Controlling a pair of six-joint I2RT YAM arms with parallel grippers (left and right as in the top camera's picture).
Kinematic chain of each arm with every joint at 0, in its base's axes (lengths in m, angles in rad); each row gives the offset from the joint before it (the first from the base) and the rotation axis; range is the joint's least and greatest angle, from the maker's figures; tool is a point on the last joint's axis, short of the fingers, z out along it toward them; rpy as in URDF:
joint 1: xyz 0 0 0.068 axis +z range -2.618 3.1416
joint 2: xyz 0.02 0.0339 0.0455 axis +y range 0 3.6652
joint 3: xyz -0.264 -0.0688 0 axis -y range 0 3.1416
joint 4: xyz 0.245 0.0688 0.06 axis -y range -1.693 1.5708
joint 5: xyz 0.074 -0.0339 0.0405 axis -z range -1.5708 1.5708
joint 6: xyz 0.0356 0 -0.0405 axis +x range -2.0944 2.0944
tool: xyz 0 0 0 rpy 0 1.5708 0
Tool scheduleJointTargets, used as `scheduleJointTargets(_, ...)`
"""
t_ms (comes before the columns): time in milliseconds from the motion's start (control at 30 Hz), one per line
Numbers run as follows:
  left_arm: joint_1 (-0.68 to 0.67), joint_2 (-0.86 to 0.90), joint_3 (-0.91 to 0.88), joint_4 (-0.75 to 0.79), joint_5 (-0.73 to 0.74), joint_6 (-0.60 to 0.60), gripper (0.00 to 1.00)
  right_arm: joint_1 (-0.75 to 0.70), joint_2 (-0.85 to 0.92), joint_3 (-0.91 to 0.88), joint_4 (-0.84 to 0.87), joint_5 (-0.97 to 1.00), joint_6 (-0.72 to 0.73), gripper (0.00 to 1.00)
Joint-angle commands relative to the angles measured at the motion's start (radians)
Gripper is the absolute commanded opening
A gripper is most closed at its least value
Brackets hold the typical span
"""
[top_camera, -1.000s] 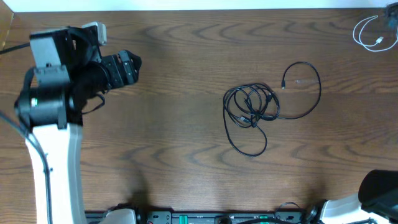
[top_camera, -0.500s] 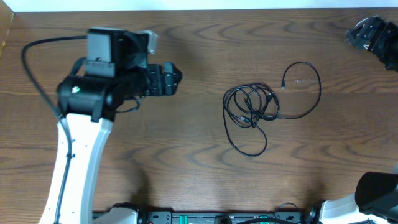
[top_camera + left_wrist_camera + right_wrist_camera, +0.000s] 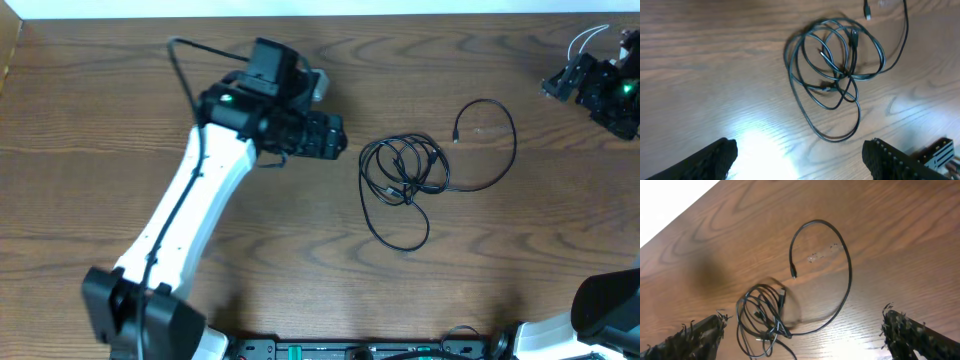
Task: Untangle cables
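Surface: brown wood-grain table, filling all three views.
Black cables: thin black cords piled in one knotted bundle of overlapping loops, right of centre in the overhead view and flat on the wood.
Lower loop: one strand hangs out of the bundle toward the bottom of the frame and curls back up.
Outer loop: a longer strand sweeps right of the bundle and arcs up and over; it ends in a small plug just above and to the right of the knot.
White cable: a thin white cord in the upper right corner of the overhead view, well apart from the black bundle and partly hidden by the right arm.
Left gripper: black two-finger claw, upper middle of the overhead view, just left of the bundle and not touching it; its wrist view shows the fingers spread wide, nothing between them.
Right gripper: black claw at the upper right edge, beside the white cord; released, jaws wide apart and empty in its wrist view, with the black bundle low in that frame.
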Motion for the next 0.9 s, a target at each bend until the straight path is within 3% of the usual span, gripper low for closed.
scheduleJointTargets(0,-0.048,0.068,-0.008,0.032,0.003,-0.037,0.85,0.003,-0.007,-0.008,-0.002,0.004,-0.030,0.99)
scheduleJointTargets(267,-0.151,0.212,-0.008,0.057,0.042,-0.136,0.84,0.003,-0.007,-0.008,-0.007,0.005,-0.031,0.99)
scheduleJointTargets(600,-0.229,0.361,-0.008,0.070,0.039,-0.311,0.72,0.003,-0.007,-0.008,-0.010,0.005,-0.049,0.99)
scheduleJointTargets(867,-0.260,0.456,-0.008,0.076,0.039,-0.326,0.70,0.003,-0.007,-0.008,-0.013,0.005,-0.049,0.99)
